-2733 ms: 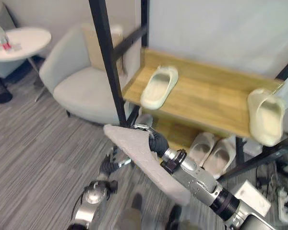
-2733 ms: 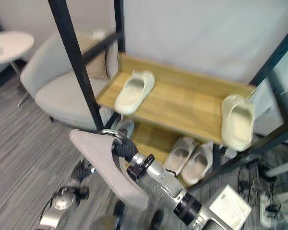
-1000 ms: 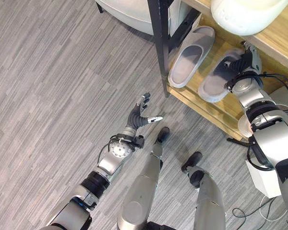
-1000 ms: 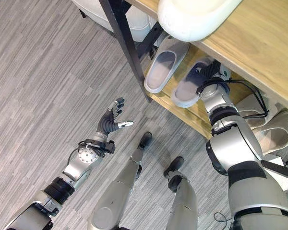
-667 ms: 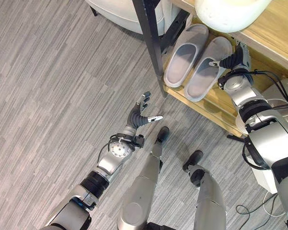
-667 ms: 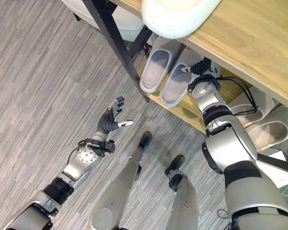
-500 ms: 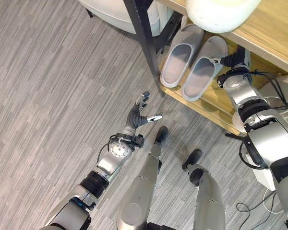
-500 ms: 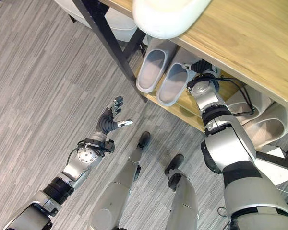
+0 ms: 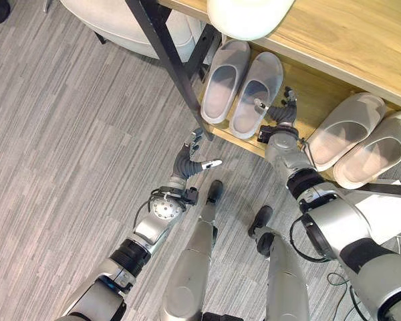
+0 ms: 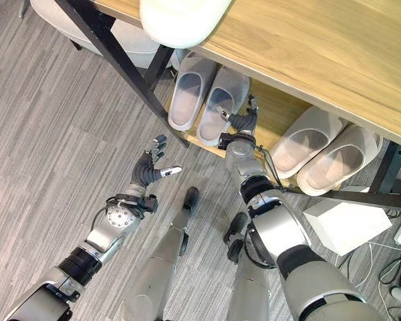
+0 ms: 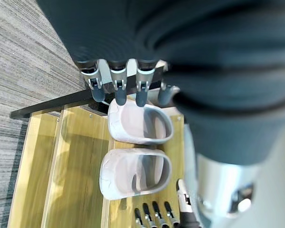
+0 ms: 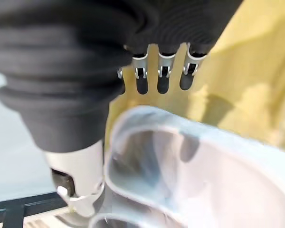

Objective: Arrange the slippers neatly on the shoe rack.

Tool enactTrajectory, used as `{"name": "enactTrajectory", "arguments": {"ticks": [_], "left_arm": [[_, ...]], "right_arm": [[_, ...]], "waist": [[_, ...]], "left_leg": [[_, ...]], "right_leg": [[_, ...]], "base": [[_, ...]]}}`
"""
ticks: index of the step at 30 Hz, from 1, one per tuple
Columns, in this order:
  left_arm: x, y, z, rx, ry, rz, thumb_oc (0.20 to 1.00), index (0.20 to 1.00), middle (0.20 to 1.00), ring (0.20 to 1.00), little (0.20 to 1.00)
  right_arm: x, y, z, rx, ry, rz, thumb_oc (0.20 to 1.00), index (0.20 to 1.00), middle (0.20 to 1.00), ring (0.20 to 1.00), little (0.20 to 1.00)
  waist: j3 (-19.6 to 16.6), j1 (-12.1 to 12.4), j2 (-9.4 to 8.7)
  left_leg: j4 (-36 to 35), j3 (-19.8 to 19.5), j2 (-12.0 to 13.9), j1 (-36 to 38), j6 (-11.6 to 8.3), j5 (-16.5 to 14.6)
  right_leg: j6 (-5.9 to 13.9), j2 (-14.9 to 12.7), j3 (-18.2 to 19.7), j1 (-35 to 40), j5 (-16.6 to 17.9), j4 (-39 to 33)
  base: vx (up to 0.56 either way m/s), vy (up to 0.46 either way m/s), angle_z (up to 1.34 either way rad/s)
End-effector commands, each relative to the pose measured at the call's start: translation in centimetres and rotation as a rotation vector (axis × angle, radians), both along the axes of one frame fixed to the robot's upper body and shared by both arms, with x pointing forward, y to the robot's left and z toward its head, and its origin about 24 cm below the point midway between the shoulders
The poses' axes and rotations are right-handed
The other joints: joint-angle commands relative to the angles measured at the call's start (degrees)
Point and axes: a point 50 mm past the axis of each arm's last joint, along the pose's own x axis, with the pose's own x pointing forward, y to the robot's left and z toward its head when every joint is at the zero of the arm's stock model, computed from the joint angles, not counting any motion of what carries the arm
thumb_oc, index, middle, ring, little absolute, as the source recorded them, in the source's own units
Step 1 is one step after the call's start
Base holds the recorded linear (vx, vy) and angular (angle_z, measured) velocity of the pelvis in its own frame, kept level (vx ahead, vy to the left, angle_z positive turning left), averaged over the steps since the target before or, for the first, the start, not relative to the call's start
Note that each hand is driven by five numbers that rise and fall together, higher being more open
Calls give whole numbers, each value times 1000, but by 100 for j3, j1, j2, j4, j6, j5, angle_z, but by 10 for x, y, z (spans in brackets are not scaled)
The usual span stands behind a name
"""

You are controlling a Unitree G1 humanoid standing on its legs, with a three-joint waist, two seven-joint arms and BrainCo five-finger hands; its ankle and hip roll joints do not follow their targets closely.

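A wooden shoe rack (image 9: 334,33) stands over grey floor (image 9: 60,154). On its low shelf, two grey slippers (image 9: 244,90) lie side by side. The right hand (image 9: 281,115), fingers straight, moves beside them. The left hand (image 9: 186,160) hovers over the floor, fingers spread, holding nothing.

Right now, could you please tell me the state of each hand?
Left hand: open, holding nothing, over the floor.
Right hand: open, fingers straight beside the grey foam slipper on the lower shelf.

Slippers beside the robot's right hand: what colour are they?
Light grey slippers, clearest in the left eye view.
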Motion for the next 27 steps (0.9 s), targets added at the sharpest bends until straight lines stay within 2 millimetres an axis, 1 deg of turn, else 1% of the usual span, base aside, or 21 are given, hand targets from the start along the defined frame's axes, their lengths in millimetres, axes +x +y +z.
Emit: {"name": "enactTrajectory", "arguments": {"ticks": [1, 5, 8, 9, 10, 11, 14, 16, 19, 22, 24, 25, 26, 27], "left_arm": [[9, -3, 24, -14, -97, 4, 1000, 1000, 1000, 1000, 1000], [10, -4, 23, -5, -92, 3, 1000, 1000, 1000, 1000, 1000], [10, -5, 24, -12, -93, 1, 1000, 1000, 1000, 1000, 1000], [10, -6, 26, -15, -98, -7, 1000, 1000, 1000, 1000, 1000], [10, -7, 26, -17, -100, -13, 1000, 1000, 1000, 1000, 1000], [11, -9, 28, -21, -105, -23, 1000, 1000, 1000, 1000, 1000], [11, -10, 27, -18, -103, -34, 1000, 1000, 1000, 1000, 1000], [11, -9, 24, -13, -91, -29, 1000, 1000, 1000, 1000, 1000], [11, -2, 17, 5, -65, -4, 1000, 1000, 1000, 1000, 1000], [10, 6, 11, 14, -47, 27, 1000, 1000, 1000, 1000, 1000], [7, 13, 4, 22, -24, 47, 1000, 1000, 1000, 1000, 1000], [4, 20, -5, 35, 7, 65, 1000, 1000, 1000, 1000, 1000], [3, 21, -5, 35, 8, 65, 1000, 1000, 1000, 1000, 1000], [2, 24, -10, 44, 26, 71, 1000, 1000, 1000, 1000, 1000]], "right_arm": [[2, 10, 26, 155, -110, 37, 1000, 1000, 1000, 1000, 1000], [2, 25, 22, 205, -88, 85, 1000, 1000, 1000, 1000, 1000], [3, 27, 26, 231, -92, 94, 1000, 1000, 1000, 1000, 1000], [4, 28, 34, 252, -105, 94, 1000, 1000, 1000, 1000, 1000], [5, 27, 39, 254, -117, 92, 1000, 1000, 1000, 1000, 1000], [7, 19, 53, 251, -158, 79, 1000, 1000, 1000, 1000, 1000], [7, 6, 64, 242, -207, 58, 1000, 1000, 1000, 1000, 1000], [6, 3, 64, 220, -224, 58, 1000, 1000, 1000, 1000, 1000], [3, -3, 58, 93, -231, 64, 1000, 1000, 1000, 1000, 1000], [-4, -10, 46, -53, -236, 48, 1000, 1000, 1000, 1000, 1000], [-11, -18, 30, -110, -227, 43, 1000, 1000, 1000, 1000, 1000], [-18, -23, 12, -139, -200, 51, 1000, 1000, 1000, 1000, 1000], [-18, -23, 11, -139, -198, 51, 1000, 1000, 1000, 1000, 1000], [-21, -25, 2, -156, -182, 64, 1000, 1000, 1000, 1000, 1000]], "waist": [[223, 156, -108], [231, 204, -74], [226, 241, -49], [215, 290, -17], [209, 311, -3], [190, 354, 18], [180, 384, 10], [178, 362, -23], [167, 255, -147], [109, 121, -271], [39, 20, -353], [-62, -82, -423], [-62, -81, -422], [-117, -120, -446]], "left_leg": [[204, -1, 1, 208, 159, -710], [183, -18, -8, 224, 164, -705], [158, -36, -13, 246, 162, -696], [131, -44, -14, 265, 162, -686], [123, -47, -21, 272, 161, -683], [117, -50, -29, 289, 162, -678], [93, -46, -32, 335, 160, -673], [92, -28, -22, 356, 157, -668], [79, 34, 5, 444, 156, -667], [4, 94, 53, 601, 153, -659], [-95, 145, 103, 766, 140, -641], [-192, 193, 155, 946, 135, -634], [-201, 194, 157, 959, 135, -631], [-268, 216, 183, 1056, 129, -614]], "right_leg": [[566, -124, -33, 732, 673, -982], [566, -123, -63, 750, 676, -990], [568, -129, -83, 771, 676, -1008], [576, -138, -99, 784, 673, -1012], [577, -142, -105, 794, 673, -1017], [585, -149, -115, 808, 673, -1020], [592, -147, -109, 836, 673, -1029], [590, -141, -88, 858, 684, -1042], [587, -118, -36, 957, 740, -1132], [592, -81, 11, 1123, 812, -1289], [600, -51, 34, 1311, 874, -1452], [606, -16, 71, 1498, 939, -1634], [606, -13, 71, 1510, 943, -1643], [615, -4, 87, 1607, 983, -1735]], "base": [[0, 0, 0], [0, 0, 0], [0, -5, 1], [0, 0, 0], [0, 0, 0], [-5, -8, 4], [-2, -2, 7], [-3, 1, 3], [0, 0, 0], [5, -9, -5], [35, -20, -9], [48, -13, -11], [52, -4, -16], [41, 1, -23]]}}
